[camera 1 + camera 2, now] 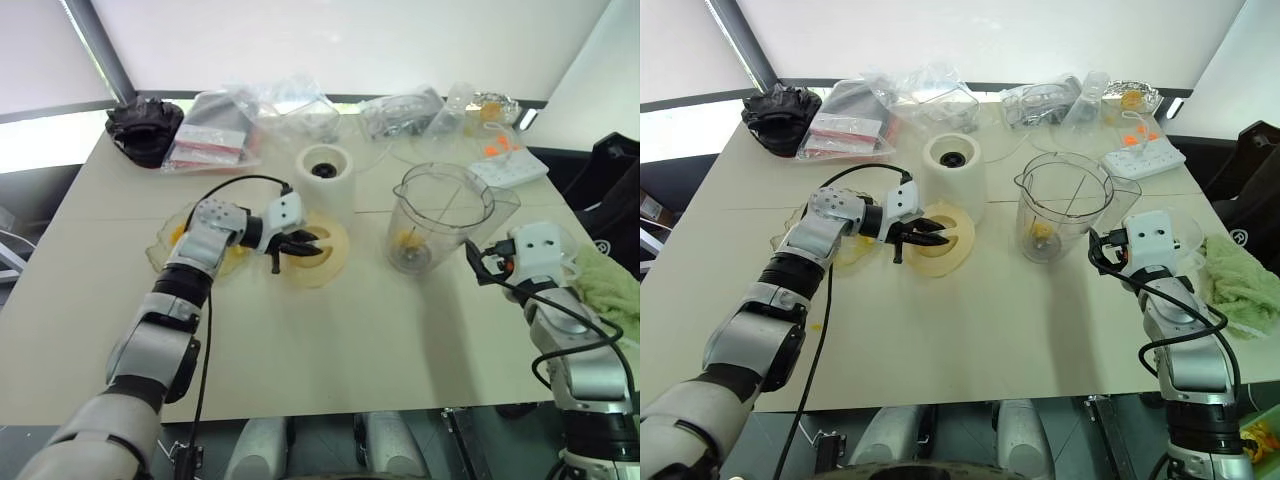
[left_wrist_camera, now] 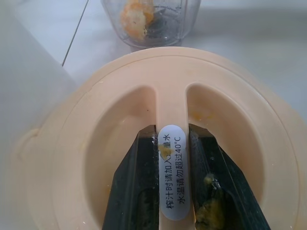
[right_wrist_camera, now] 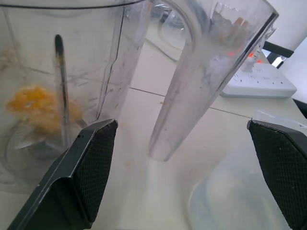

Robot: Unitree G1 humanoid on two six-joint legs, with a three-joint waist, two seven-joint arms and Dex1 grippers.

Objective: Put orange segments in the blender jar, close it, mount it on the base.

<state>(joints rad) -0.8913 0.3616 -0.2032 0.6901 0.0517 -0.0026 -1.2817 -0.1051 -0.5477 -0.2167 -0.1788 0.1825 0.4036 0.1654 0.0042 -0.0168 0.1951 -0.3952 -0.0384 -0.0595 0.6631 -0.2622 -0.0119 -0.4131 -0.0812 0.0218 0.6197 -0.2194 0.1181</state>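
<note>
- Left gripper [image 2: 173, 191] reaches toward 3 o'clock, jaws clenched on the lid [image 1: 940, 238] rib.
- Right gripper [image 3: 192, 167] points level at the upright jar's [image 1: 1065, 210] handle, jaws released.
- Segments [image 3: 33, 103] lie inside.

On the tabletop [image 1: 330, 350], the left end effector [image 1: 300, 245] grips the centre ridge of the flat cream-yellow lid [image 1: 325, 255], lifted and tilted. The base [image 1: 325, 172] stands at the lid's 12 o'clock. The blender jar [image 1: 440, 215], at the lid's 3 o'clock, holds orange segments [image 1: 408, 240] at its bottom. The right end effector [image 1: 482, 262], at the jar's 4 o'clock, faces its handle, fingers spread wide.
</note>
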